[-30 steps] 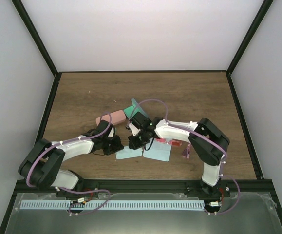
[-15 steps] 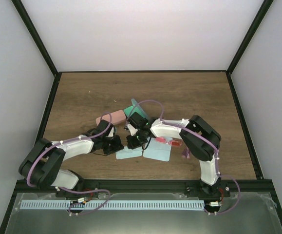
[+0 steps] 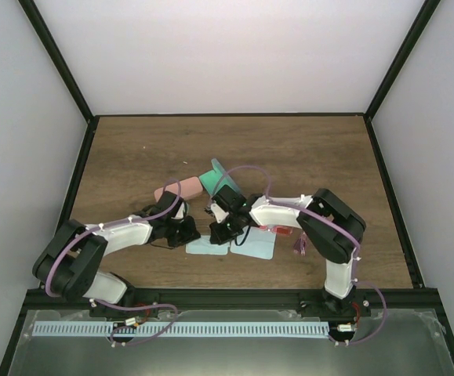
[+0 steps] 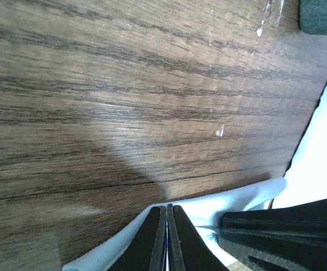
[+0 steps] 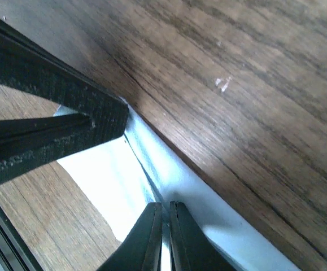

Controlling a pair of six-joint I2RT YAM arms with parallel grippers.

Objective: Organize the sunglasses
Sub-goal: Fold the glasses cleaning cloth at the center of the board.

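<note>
The red-lensed sunglasses [image 3: 277,229] lie on the table right of my right gripper, partly under its forearm. The pinkish-purple sunglasses [image 3: 299,245] lie a little further right. Neither gripper holds them. My left gripper [image 3: 185,233] is shut on the left edge of a pale blue cloth [image 3: 207,246], with the cloth [image 4: 248,197] pinched between its closed fingers [image 4: 155,237]. My right gripper [image 3: 222,231] is shut on the same cloth's [image 5: 118,186] other edge, fingers [image 5: 180,237] together. Both grippers sit low on the table, close to each other.
A second pale blue cloth [image 3: 255,245] lies right of the first. A pink case [image 3: 176,190] and a blue-green case [image 3: 212,174] lie just behind the grippers; the blue-green case [image 4: 321,14] shows in the left wrist view. Dark frame rails border the table.
My right arm's elbow swung left and then back right, and its gripper shifted slightly at the cloth. The left arm has hardly moved. Both stay shut on the cloth.
</note>
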